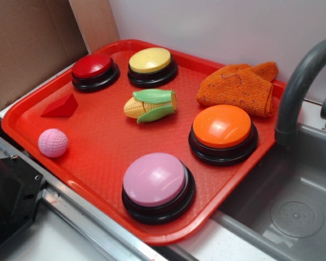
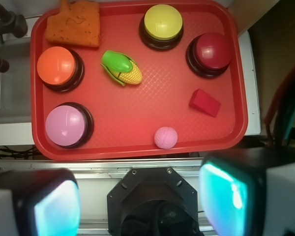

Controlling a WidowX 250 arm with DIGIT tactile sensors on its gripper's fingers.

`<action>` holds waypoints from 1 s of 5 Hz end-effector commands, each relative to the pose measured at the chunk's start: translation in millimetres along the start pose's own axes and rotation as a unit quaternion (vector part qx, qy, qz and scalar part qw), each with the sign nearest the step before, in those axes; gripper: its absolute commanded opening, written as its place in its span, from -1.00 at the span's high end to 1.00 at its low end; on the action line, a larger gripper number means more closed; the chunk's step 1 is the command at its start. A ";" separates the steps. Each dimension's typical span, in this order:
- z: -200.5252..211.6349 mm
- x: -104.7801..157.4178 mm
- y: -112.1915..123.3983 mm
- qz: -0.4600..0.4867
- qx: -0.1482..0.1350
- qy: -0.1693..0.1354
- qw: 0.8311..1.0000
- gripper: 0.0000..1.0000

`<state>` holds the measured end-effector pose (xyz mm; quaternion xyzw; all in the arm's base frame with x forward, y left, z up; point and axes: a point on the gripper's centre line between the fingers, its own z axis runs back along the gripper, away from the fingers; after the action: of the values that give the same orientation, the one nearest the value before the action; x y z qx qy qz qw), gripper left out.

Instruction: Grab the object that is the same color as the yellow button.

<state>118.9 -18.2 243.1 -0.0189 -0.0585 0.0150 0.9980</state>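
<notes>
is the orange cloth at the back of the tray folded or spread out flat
Folded. The orange textured cloth shows doubled layers along its right edge, forming a compact pad on the red plastic tray.

The toy corn (image 1: 151,105) is lying near the middle of the red tray (image 1: 98,157) with open tray floor around it. The yellow button (image 1: 151,62) is standing just beside it toward the far edge; the orange button (image 1: 223,130) and cloth (image 1: 239,87) are crowding the sink-side edge.

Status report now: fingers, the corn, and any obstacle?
Gripper open, above tray's near edge, holding nothing. Toy corn lying mid-tray, untouched. Nothing on top of it; yellow button close behind.
</notes>
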 end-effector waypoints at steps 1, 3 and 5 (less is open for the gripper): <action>0.0 0.0 0.0 0.000 0.000 0.000 1.000 -1.00; -7.0 61.1 2.2 0.005 0.023 0.004 1.000 -1.00; -50.8 119.0 -36.4 -0.209 0.048 0.059 0.975 -1.00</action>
<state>242.1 -44.7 192.8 0.0420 0.0295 -0.1892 0.9806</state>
